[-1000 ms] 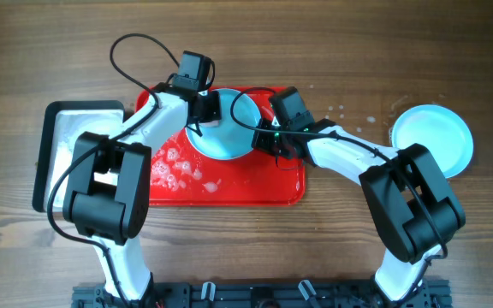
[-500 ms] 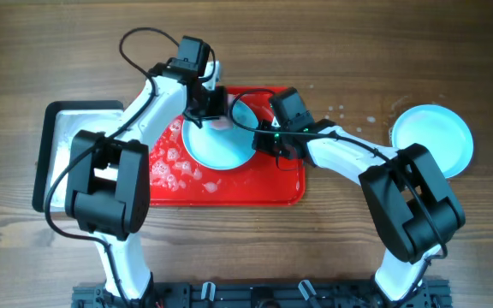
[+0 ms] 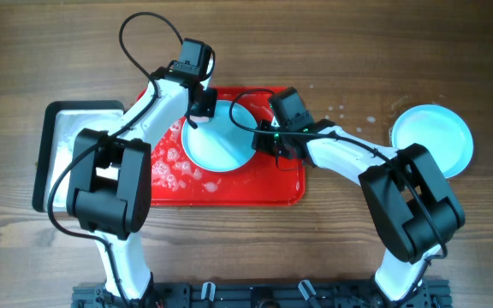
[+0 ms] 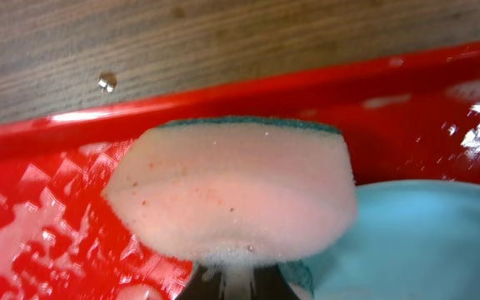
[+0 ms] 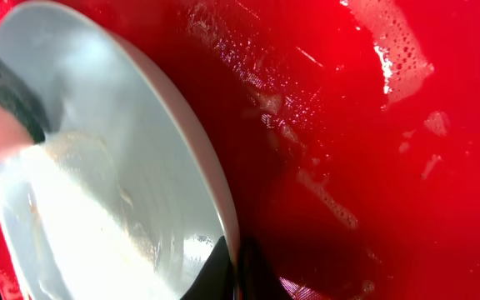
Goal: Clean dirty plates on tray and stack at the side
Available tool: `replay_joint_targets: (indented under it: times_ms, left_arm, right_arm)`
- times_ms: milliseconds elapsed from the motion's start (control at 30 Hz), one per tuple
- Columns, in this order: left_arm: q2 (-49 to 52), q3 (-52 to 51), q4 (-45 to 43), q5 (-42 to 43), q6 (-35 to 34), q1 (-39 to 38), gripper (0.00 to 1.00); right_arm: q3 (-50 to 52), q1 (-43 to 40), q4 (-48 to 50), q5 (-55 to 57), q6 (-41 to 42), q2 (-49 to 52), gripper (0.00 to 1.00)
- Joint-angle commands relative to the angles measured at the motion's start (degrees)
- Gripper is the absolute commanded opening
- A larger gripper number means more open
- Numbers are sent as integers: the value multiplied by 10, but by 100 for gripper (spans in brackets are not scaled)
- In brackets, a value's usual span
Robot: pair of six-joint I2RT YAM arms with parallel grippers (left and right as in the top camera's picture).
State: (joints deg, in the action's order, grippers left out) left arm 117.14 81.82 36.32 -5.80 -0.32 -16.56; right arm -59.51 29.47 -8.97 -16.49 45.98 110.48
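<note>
While sponge hangs near tray rim, plate beside.

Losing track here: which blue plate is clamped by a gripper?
The plate on the red tray, its rim pinched by the right gripper; the other plate lies untouched on the table, far right.

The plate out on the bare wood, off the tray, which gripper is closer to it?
Right. The right gripper clamps the tray plate's rim, well short of the lone plate; the left gripper, holding the sponge, is farther off.
</note>
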Motion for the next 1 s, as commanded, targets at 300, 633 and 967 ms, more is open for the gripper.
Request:
replay_joint_targets:
  times_ms: [300,633,967]
  left_arm:
    - [44,-47,93,-222,-186,-97,4]
    - [44,-146,59,-250,-181,-153,4]
    - [40,-146,97,48,-122,-139,4]
  right_arm:
    - [10,3,-5,9,-8,18,4]
    - [10,3,-5,9,-8,18,4]
    - [10,3,-3,9,-8,18,4]
